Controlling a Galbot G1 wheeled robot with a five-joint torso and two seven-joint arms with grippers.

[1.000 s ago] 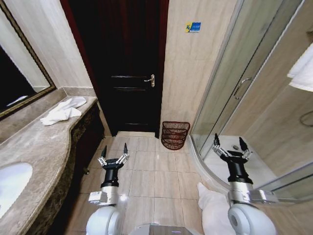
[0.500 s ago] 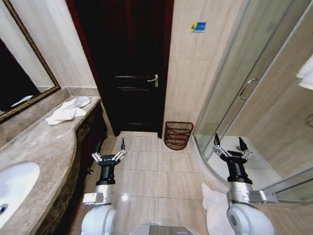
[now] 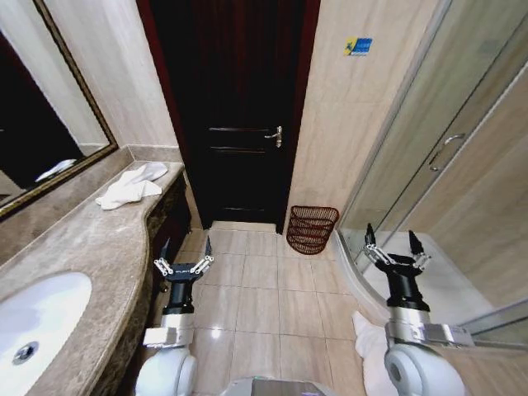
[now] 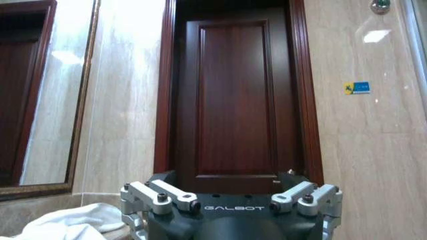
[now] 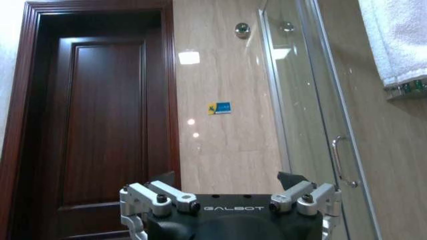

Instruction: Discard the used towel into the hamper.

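Both arms hang low with the left end effector (image 3: 185, 249) and right end effector (image 3: 389, 242) spread wide and empty, the towel (image 3: 130, 185) lying crumpled on the counter (image 3: 74, 247) and the hamper (image 3: 312, 228) on the floor beside the door (image 3: 239, 107).

A brown marble counter (image 3: 78, 256) runs along the left wall under a framed mirror. A crumpled white towel (image 3: 130, 185) lies on its far end, close to the back edge and near the rounded corner by the door. A white basin (image 3: 37, 318) is sunk into the near end, well apart from the towel. The floor (image 3: 264, 293) is laid with beige tiles. The hamper (image 3: 313, 228), a dark reddish-brown woven basket, stands on it against the wall, between the dark door and the shower enclosure.
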